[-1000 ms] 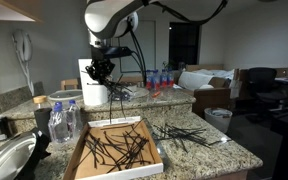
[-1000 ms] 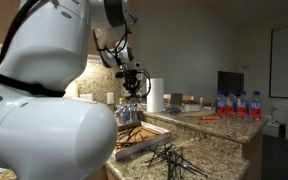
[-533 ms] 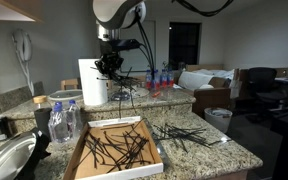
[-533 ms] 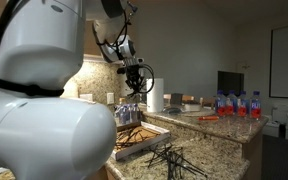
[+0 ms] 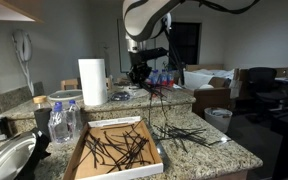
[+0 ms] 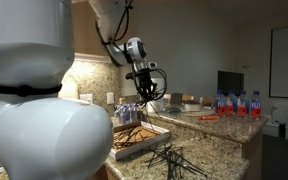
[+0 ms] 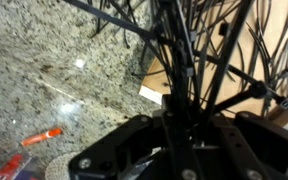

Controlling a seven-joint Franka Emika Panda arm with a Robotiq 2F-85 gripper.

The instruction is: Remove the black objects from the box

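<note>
Granite worktop (image 5: pixel 224 152) in a dim room, kitchen at the front and office chairs behind, with the box (image 5: pixel 79 152) near the front edge. Inside the box, a loose tangle of black objects (image 5: pixel 116 148) spread over the brown bottom. Just beside the box, on the side away from the metal bowl (image 5: pixel 9 160), a second heap of sticks (image 5: pixel 189 133) on bare stone. High above the box and behind it, the tool (image 5: pixel 141 72) clamped narrow on a spiky bunch (image 5: pixel 150 92), ends hanging and fanning out, well clear of the worktop. Behind the box, a paper towel roll (image 5: pixel 92 82) standing upright; between box and bowl, a pack of water bottles (image 5: pixel 64 120). From the wrist, the tool (image 7: pixel 174 118) pinched on the bunch (image 7: pixel 179 50), granite and a corner of the box (image 7: pixel 284 55) below. In an exterior view, the tool (image 6: pixel 147 84) again above the box (image 6: pixel 144 135), the heap (image 6: pixel 169 158) in front of the box.
</note>
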